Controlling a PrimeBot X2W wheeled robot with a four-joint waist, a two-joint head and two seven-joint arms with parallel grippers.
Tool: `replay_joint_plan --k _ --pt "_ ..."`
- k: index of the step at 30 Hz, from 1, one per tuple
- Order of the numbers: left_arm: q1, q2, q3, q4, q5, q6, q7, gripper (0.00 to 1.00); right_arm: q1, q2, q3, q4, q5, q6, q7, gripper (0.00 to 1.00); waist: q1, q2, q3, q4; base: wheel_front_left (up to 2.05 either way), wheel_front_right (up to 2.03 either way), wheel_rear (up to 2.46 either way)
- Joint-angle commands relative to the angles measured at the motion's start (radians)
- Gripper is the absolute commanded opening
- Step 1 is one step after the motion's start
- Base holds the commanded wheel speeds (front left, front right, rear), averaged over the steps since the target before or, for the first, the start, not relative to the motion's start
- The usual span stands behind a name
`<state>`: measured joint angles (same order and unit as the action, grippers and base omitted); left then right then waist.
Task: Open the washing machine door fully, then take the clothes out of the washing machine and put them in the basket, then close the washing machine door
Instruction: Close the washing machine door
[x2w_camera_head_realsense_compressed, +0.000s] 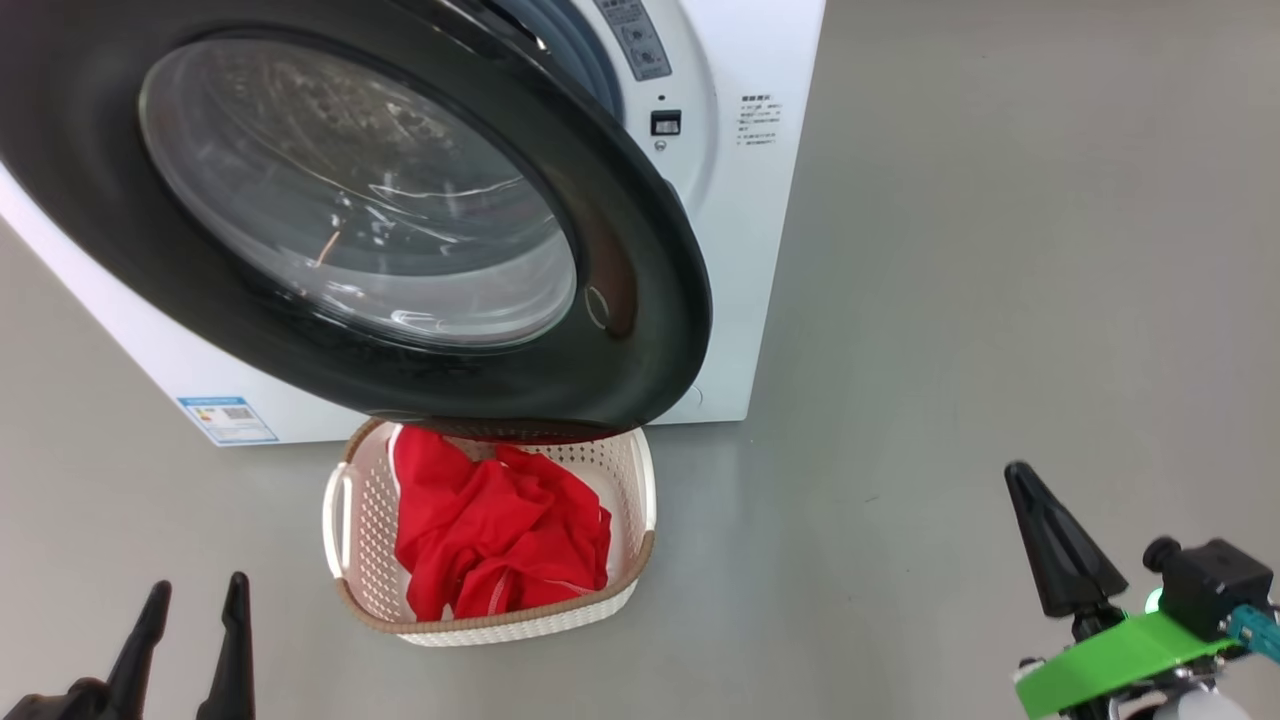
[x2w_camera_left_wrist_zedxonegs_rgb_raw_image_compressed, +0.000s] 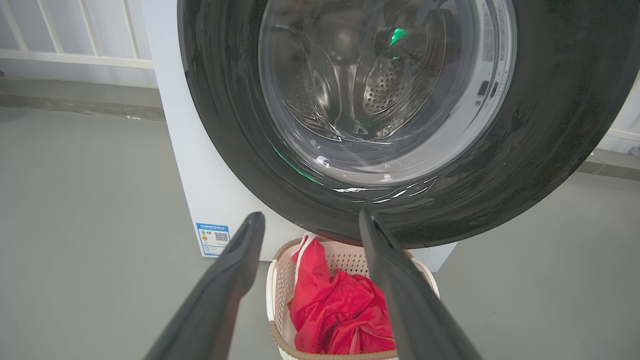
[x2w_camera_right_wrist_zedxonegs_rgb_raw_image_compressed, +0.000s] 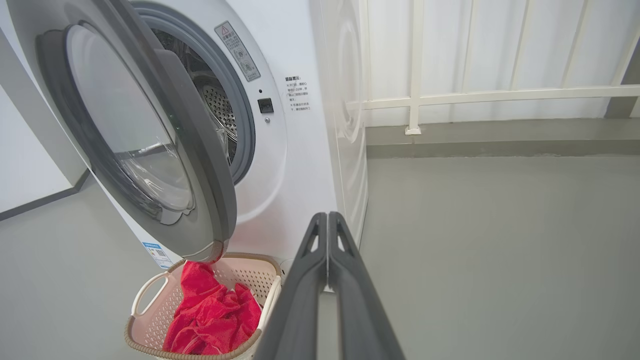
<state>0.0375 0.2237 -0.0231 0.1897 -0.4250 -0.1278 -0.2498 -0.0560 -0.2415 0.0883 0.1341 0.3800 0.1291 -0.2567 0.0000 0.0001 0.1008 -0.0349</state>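
Observation:
The washing machine door (x2w_camera_head_realsense_compressed: 635, 240), glossy black with a bulging glass window, stands partly open and overhangs the back of the basket (x2w_camera_head_realsense_compressed: 345, 515). The cream basket sits on the floor against the white washing machine (x2w_camera_head_realsense_compressed: 745, 260) and holds the red clothes (x2w_camera_head_realsense_compressed: 495, 530). In the right wrist view the door (x2w_camera_right_wrist_zedxonegs_rgb_raw_image_compressed: 200, 165) is swung away from the steel drum (x2w_camera_right_wrist_zedxonegs_rgb_raw_image_compressed: 215, 102), above the basket (x2w_camera_right_wrist_zedxonegs_rgb_raw_image_compressed: 150, 305) and clothes (x2w_camera_right_wrist_zedxonegs_rgb_raw_image_compressed: 210, 315). My left gripper (x2w_camera_head_realsense_compressed: 198, 585) (x2w_camera_left_wrist_zedxonegs_rgb_raw_image_compressed: 311, 219) is open, low and left of the basket. My right gripper (x2w_camera_head_realsense_compressed: 1020, 475) (x2w_camera_right_wrist_zedxonegs_rgb_raw_image_compressed: 327, 216) is shut on nothing, far right.
Grey floor (x2w_camera_head_realsense_compressed: 950, 300) spreads to the right of the machine. A blue energy label (x2w_camera_head_realsense_compressed: 228, 420) sits low on its front. A white railing (x2w_camera_right_wrist_zedxonegs_rgb_raw_image_compressed: 415, 95) and wall run behind the machine's right side.

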Motion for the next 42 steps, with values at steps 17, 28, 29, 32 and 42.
replay_joint_plan --k 17,28,29,32,42 --pt "-0.05 0.005 -0.019 -0.045 0.019 -0.003 -0.012 1.0 -0.217 0.029 0.174 -0.018 0.03 0.002 -0.005 0.0 0.0 -0.0001 0.007 0.09 0.0 0.0 0.0" --pt "-0.095 -0.009 -0.051 -0.044 0.016 -0.003 -0.012 1.0 -0.351 0.056 0.233 0.072 0.033 0.002 -0.005 0.0 0.0 -0.0001 0.07 0.166 0.0 0.0 0.0" --pt "-0.099 -0.01 -0.052 -0.044 0.015 -0.003 -0.012 1.0 -0.363 0.058 0.234 0.079 0.034 0.002 -0.005 0.0 0.0 -0.0001 0.076 0.171 0.0 0.0 0.0" --pt "-0.114 -0.01 -0.056 -0.044 0.013 -0.003 -0.012 1.0 -0.396 0.064 0.233 0.1 0.032 0.002 -0.005 0.0 0.0 -0.0001 0.091 0.185 0.0 0.0 0.0" --pt "-0.156 -0.009 -0.07 -0.051 0.006 -0.003 -0.012 1.0 -0.49 0.071 0.223 0.156 0.03 0.002 -0.005 0.0 0.0 -0.0001 0.146 0.22 0.0 0.0 0.0"
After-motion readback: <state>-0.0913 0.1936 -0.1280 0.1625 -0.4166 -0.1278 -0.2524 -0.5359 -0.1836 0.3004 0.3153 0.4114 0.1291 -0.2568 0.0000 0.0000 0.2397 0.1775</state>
